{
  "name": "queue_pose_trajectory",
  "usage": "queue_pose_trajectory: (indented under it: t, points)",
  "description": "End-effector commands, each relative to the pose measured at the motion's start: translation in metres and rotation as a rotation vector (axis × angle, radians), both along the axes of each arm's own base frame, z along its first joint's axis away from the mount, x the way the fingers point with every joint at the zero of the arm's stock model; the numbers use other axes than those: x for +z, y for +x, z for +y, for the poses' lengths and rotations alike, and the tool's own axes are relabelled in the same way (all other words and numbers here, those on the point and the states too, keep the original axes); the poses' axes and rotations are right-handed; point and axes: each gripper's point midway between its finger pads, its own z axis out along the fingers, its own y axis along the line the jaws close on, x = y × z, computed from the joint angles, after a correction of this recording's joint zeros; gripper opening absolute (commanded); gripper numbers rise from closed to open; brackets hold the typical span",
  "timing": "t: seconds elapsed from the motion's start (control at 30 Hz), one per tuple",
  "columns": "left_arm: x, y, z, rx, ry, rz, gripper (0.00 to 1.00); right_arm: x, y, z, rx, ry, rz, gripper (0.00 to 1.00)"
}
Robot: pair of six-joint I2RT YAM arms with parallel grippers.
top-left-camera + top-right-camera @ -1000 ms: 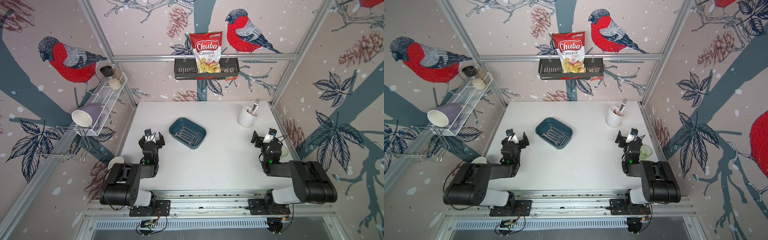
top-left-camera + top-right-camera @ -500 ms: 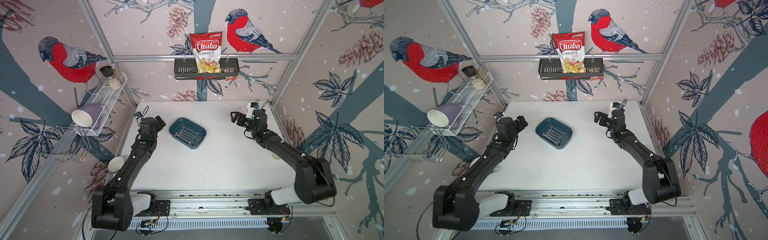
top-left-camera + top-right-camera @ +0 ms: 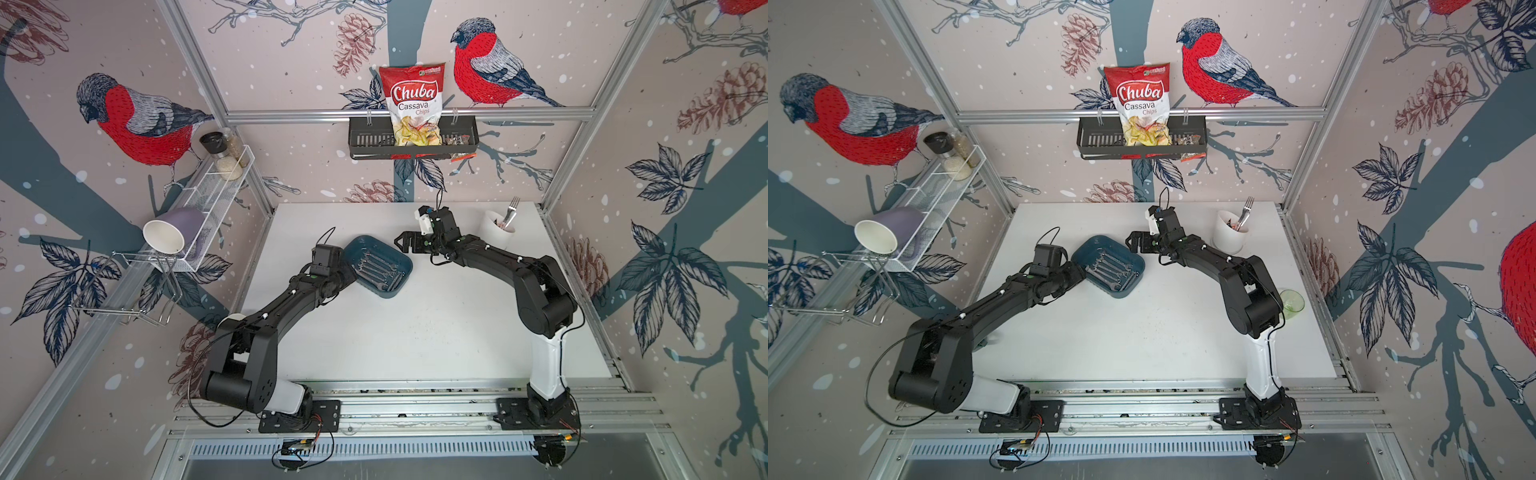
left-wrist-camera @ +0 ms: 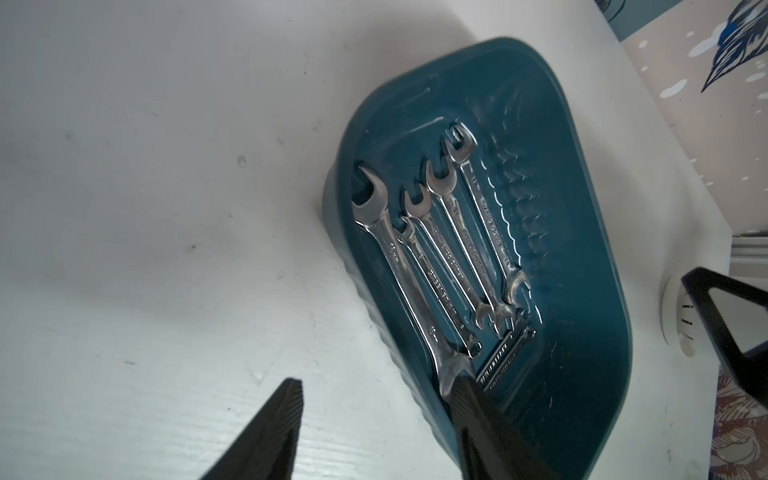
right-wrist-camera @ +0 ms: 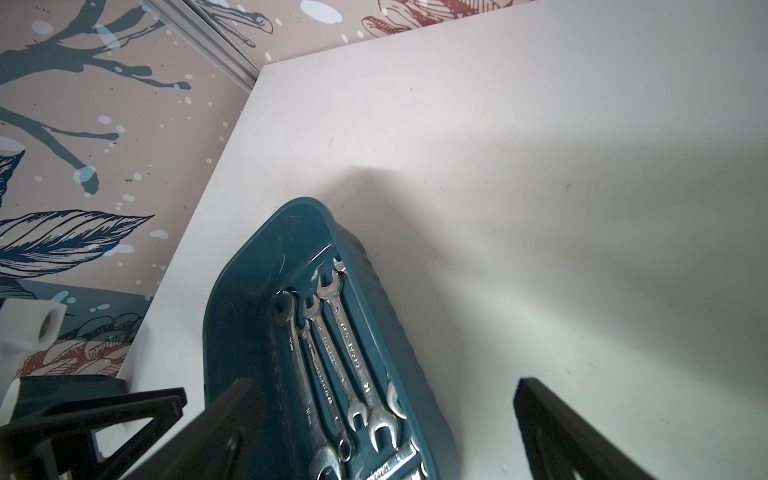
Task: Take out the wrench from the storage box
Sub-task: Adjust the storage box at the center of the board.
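Reaching in from both sides, the left gripper [image 3: 350, 274] and the right gripper [image 3: 409, 243] now flank the shallow dark teal plastic storage box [image 3: 362, 246] in both top views. A second ago both sat folded back over the middle of the table's depth, the left one close to the box and the right one well apart from it. The left one is at the box's near-left wall, the right one just beside its far-right corner. The box has not shifted on the white tabletop [image 3: 415, 332], and the silver steel open-ended wrenches [image 3: 376, 270] lie inside it. Off to the sides are one white cup [image 3: 498, 235] holding one fork [image 3: 512, 207], one lilac mug [image 3: 193, 220] on the white wire shelf [image 3: 216, 187], and one red bag of cassava chips [image 3: 413, 95] in the black wall shelf [image 3: 365, 141].

Left wrist view: the jaws, fully spread a moment ago, are narrowing but apart and straddle the box's long wall. One finger [image 4: 274, 432] is over bare table. The other is inside, its tip on or just above the end of the largest wrench [image 4: 392, 255]; I cannot tell which. Nothing is pinched. I count five wrenches side by side and two more steel pieces [image 4: 505, 357] lying across their ends. My reading: the approach is over and a grasp is starting, though this straddle suits the wall better than a wrench.

Right wrist view: the jaws are spread wide and hold nothing, with the box below and between the fingers [image 5: 544, 424]. The same five-plus-two count shows.
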Motion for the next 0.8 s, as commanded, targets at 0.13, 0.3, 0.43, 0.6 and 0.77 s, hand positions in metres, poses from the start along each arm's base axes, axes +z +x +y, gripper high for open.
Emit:
queue_pose_trajectory:
  t: [0.13,0.3,0.43,0.6,0.77]
  points:
    - [-0.009,0.014,-0.030,-0.087,-0.014,0.009,0.55,-0.024,-0.014,0.018,0.092,-0.009,0.059,1.00]
    - [-0.021,0.022,-0.037,-0.113,0.013,0.036,0.42,-0.030,-0.032,0.016,0.109,0.013,0.101,1.00]
    - [-0.019,0.025,-0.044,-0.142,0.083,0.035,0.42,-0.032,-0.053,0.014,0.128,0.039,0.160,1.00]
    - [-0.021,0.025,-0.057,-0.204,0.097,0.047,0.42,-0.030,-0.081,0.001,0.130,0.055,0.192,1.00]
    - [-0.018,0.023,-0.061,-0.259,0.162,0.063,0.46,-0.026,-0.109,-0.015,0.126,0.055,0.197,1.00]
